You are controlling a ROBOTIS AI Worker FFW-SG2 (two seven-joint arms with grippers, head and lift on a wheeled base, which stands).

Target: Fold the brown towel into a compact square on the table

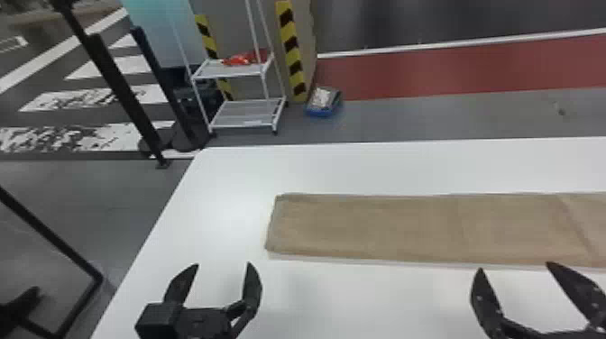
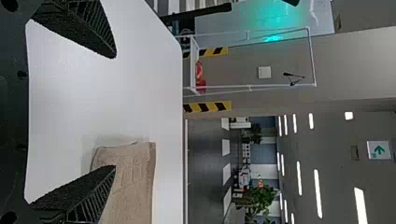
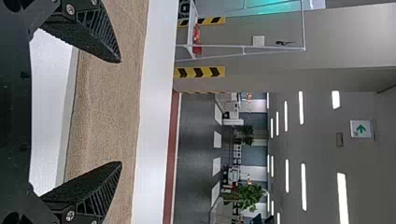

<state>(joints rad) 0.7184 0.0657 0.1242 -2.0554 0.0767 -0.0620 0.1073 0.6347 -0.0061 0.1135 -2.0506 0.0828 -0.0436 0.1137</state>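
Observation:
The brown towel (image 1: 419, 230) lies flat on the white table as a long narrow strip, running out past the head view's right edge. Its left end has slightly rounded corners. My left gripper (image 1: 221, 275) stands open on the near side of the table, nearer to me than the towel's left end. In the left wrist view the towel (image 2: 133, 182) is partly behind one finger of the open left gripper (image 2: 115, 112). My right gripper (image 1: 514, 270), also open, is at the towel's near long edge. In the right wrist view the towel (image 3: 105, 112) passes behind the right gripper (image 3: 121, 112).
The white table (image 1: 234, 173) has its left edge slanting beside my left gripper. Beyond it stand a white wire shelf (image 1: 245, 112) with red items, a striped pillar (image 1: 291, 49), a blue bin (image 1: 323, 103) on the floor and black posts at the left.

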